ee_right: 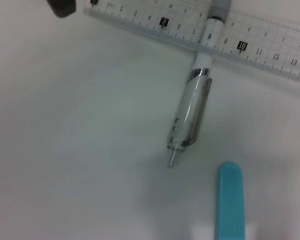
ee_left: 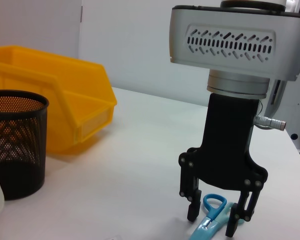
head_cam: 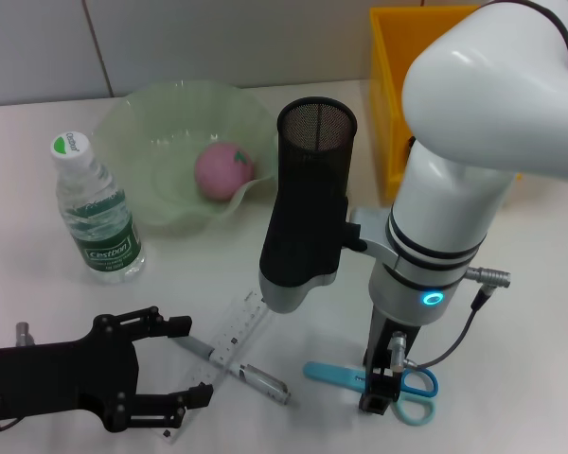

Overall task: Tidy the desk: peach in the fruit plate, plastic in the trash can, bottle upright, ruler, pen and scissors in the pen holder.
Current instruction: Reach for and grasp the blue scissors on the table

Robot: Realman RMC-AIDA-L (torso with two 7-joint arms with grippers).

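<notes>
Your left gripper (head_cam: 185, 364) waits spread beside ruler (head_cam: 235, 336) and pen (head_cam: 251, 375). Right gripper (ee_left: 217, 212), unclenched, straddles the scissors (ee_left: 210, 216) flat beneath it; closing off-centre could skid them.

yellow bin (head_cam: 395, 104) | back right of white table (head_cam: 38, 293)

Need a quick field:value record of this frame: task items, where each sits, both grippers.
peach: in the green fruit plate
bottle: upright, beside the plate
ruler: flat on the desk, not in the pen holder
pen: lying across the ruler
scissors: flat on the desk, under the right gripper
yellow bin: behind the right arm
plastic: not visible
right gripper: open, fingers straddling the scissors
left gripper: open, beside the ruler and pen
</notes>
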